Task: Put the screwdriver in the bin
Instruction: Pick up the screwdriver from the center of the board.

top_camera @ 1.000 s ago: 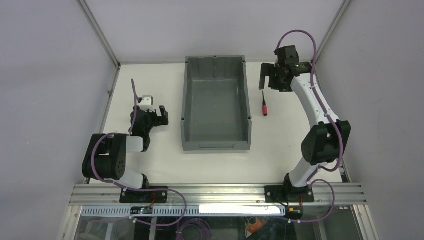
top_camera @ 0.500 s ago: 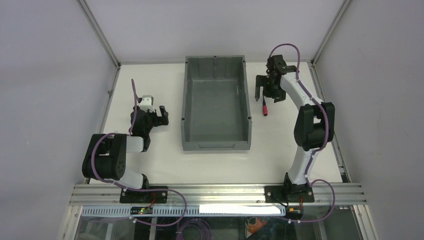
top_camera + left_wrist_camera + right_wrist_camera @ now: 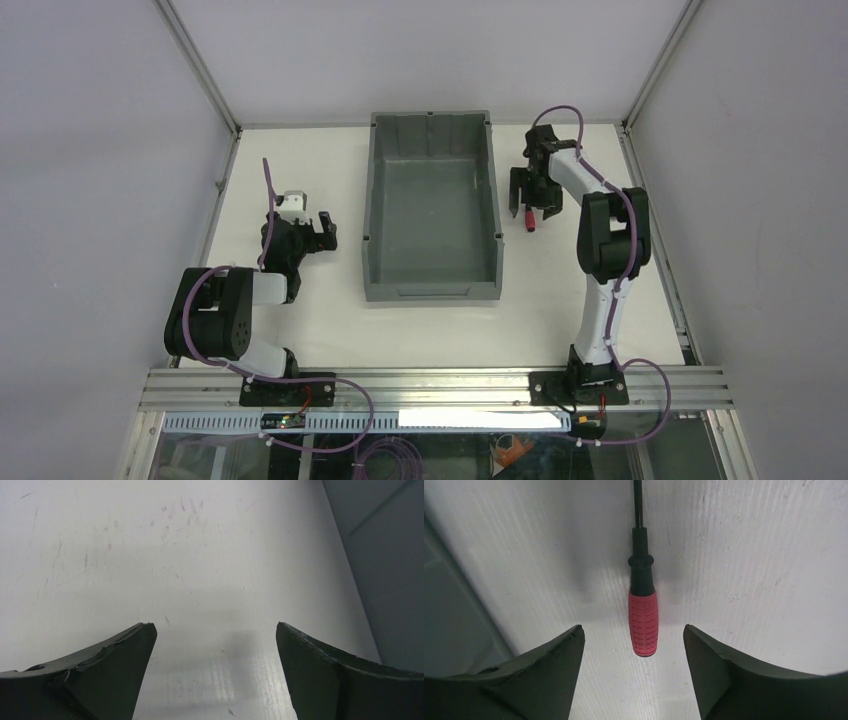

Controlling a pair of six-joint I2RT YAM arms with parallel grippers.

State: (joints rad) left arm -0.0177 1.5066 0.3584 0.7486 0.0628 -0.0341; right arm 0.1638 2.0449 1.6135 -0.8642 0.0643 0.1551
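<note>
The screwdriver (image 3: 642, 621), with a red ribbed handle and a thin black shaft, lies flat on the white table just right of the bin (image 3: 432, 290); in the top view only its red handle (image 3: 530, 226) shows below the gripper. My right gripper (image 3: 528, 198) is open and hangs right over it; in the right wrist view its fingertips (image 3: 634, 632) flank the handle's end without touching. The bin is dark grey and holds nothing. My left gripper (image 3: 322, 228) is open over bare table left of the bin, also seen in the left wrist view (image 3: 214, 629).
The bin's right wall (image 3: 454, 615) stands close to the left of my right gripper. The bin's left wall (image 3: 395, 575) shows at the right of the left wrist view. Aluminium frame posts and grey walls bound the table.
My right arm has folded in and brought its open gripper down and nearer, from beyond the screwdriver's tip to right over the screwdriver. The left arm and the screwdriver have not moved.
</note>
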